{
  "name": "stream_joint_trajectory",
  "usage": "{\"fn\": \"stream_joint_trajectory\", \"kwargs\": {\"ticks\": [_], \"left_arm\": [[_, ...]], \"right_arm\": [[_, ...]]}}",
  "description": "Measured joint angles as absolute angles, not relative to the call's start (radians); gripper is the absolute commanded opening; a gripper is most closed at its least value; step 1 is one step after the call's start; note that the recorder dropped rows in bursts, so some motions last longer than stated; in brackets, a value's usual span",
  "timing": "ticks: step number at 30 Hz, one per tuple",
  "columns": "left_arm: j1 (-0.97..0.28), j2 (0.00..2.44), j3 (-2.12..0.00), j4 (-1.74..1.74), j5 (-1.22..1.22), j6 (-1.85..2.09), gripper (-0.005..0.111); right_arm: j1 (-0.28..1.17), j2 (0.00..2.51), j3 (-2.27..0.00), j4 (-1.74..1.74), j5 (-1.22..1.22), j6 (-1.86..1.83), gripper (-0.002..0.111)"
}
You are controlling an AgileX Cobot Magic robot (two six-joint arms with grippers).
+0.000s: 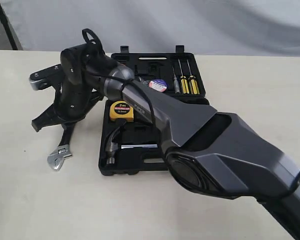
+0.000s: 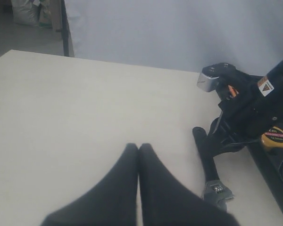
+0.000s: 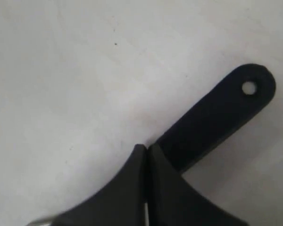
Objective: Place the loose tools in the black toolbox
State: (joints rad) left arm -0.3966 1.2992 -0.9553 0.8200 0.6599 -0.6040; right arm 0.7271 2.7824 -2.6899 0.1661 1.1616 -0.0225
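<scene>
The black toolbox point(image 1: 187, 100) lies open in the middle of the table. A steel claw hammer point(image 1: 111, 145) rests in its near half, and the wrapped tape roll point(image 1: 157, 85) sits in its far half. The silver adjustable wrench point(image 1: 59, 159) lies on the table left of the box, also visible in the left wrist view point(image 2: 212, 172). Its black handle point(image 3: 217, 120) has a hole at the end. My right gripper point(image 1: 66, 130) point(image 3: 146, 148) is shut and empty, its tips just over that handle. Farther left over bare table, my left gripper point(image 2: 138, 147) is shut and empty.
A yellow tape measure point(image 1: 121, 111) sits in the box beside my right arm point(image 1: 190, 135), which crosses over the toolbox. Yellow-handled screwdrivers point(image 1: 187, 82) fill slots in the far half. A pale backdrop stands behind the table.
</scene>
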Motion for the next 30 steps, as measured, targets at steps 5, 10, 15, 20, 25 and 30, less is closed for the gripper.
{"fn": "stream_joint_trajectory", "kwargs": {"ticks": [5,10,15,20,25,30], "left_arm": [[-0.397,1.299,-0.955,0.820,0.660,-0.604,0.001],[-0.397,1.299,-0.955,0.820,0.660,-0.604,0.001],[-0.397,1.299,-0.955,0.820,0.660,-0.604,0.001],[-0.397,1.299,-0.955,0.820,0.660,-0.604,0.001],[-0.397,1.299,-0.955,0.820,0.660,-0.604,0.001],[-0.397,1.299,-0.955,0.820,0.660,-0.604,0.001]], "right_arm": [[0.722,2.782,-2.690,0.271,1.184,-0.014,-0.001],[0.722,2.749,-2.681,0.296,1.216,-0.018,-0.001],[0.722,2.632,-2.682,0.232,1.220,-0.058,-0.001],[0.741,2.591,-2.616,0.158,1.209,-0.074,-0.001],[0.795,2.594,-2.464,-0.009,1.224,-0.074,-0.001],[0.837,2.594,-2.412,-0.037,1.224,-0.075,-0.001]]}}
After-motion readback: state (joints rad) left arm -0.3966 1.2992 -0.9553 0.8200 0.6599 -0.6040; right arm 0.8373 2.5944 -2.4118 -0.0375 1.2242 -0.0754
